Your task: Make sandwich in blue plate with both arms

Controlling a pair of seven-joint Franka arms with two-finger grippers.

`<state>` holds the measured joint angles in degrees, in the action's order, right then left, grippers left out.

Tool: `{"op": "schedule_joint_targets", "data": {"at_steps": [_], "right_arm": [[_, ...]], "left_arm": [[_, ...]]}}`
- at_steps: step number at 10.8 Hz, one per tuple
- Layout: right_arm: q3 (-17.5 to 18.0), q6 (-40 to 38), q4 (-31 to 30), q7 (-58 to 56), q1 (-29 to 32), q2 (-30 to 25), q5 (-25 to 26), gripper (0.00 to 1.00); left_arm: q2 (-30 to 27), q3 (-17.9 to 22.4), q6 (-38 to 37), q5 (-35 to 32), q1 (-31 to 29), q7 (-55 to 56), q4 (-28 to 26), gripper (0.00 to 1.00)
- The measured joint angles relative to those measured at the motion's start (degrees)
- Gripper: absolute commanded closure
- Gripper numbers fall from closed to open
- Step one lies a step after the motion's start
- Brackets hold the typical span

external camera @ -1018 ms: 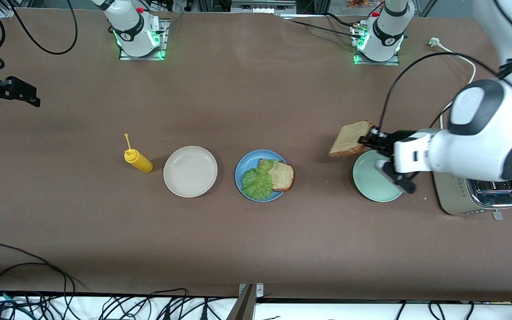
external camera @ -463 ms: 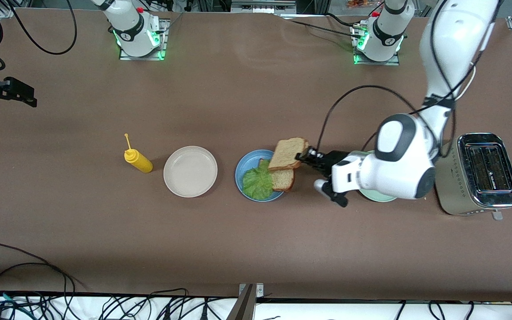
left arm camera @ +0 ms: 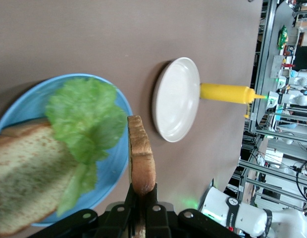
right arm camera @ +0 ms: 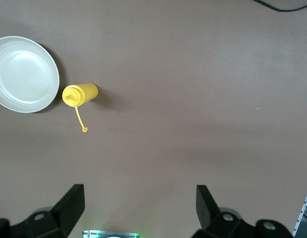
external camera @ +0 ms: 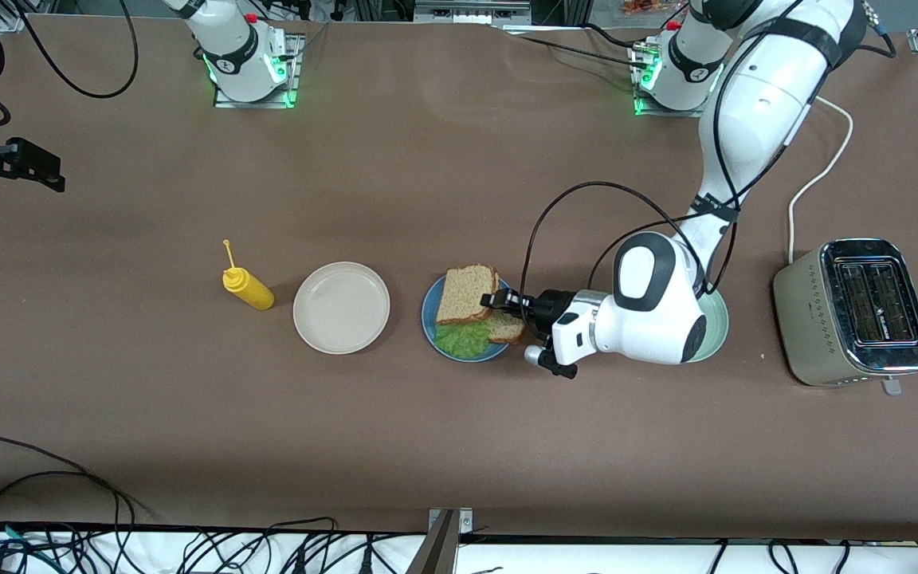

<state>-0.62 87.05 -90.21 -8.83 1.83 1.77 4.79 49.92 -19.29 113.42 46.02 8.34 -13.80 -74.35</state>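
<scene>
Brown desk carried several idle items. A beige-white plate sat empty near the middle of the row, with a yellow squeeze bottle standing upright just beside it toward the right arm's end, thin nozzle pointing away from the front camera. A pale mint-green plate lay toward the left arm's end, mostly hidden. A chrome two-slot toaster stood near it, closer to that end, its white cord trailing toward the bases. Black cables looped along the desk's nearest edge.
</scene>
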Motion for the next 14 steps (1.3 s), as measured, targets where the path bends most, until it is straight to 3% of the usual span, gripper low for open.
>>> {"op": "schedule_joint_targets", "data": {"at_steps": [1, 2, 3, 8, 11, 14], "right_arm": [[0.0, 0.0, 0.4, 0.0, 0.0, 0.0, 0.1, 0.0], [0.0, -0.2, 0.9, 0.0, 0.0, 0.0, 0.4, 0.0], [-0.1, -0.4, 1.2, 0.0, 0.0, -0.1, 0.7, 0.0], [-0.1, -0.5, 1.4, 0.0, 0.0, 0.0, 1.0, 0.0], [-0.1, -0.5, 1.4, 0.0, 0.0, 0.0, 1.0, 0.0], [-0.1, -0.6, 1.5, 0.0, 0.0, 0.0, 1.0, 0.0]], "left_arm": [[1.5, 0.2, 1.1, 0.0, 0.0, -0.1, 0.0, 1.0], [2.8, 0.2, 2.3, 0.0, 0.0, -0.3, 0.0, 0.81], [3.6, 0.2, 3.0, 0.0, 0.1, -0.5, 0.0, 0.01], [3.5, 1.6, 3.5, -2.3, -0.9, -2.0, 1.4, 0.0], [0.0, 1.6, 0.9, -11.6, -2.6, -2.3, 1.9, 0.0], [-6.7, 1.9, -7.0, -20.1, -6.8, -2.1, 2.2, 0.0]]}}
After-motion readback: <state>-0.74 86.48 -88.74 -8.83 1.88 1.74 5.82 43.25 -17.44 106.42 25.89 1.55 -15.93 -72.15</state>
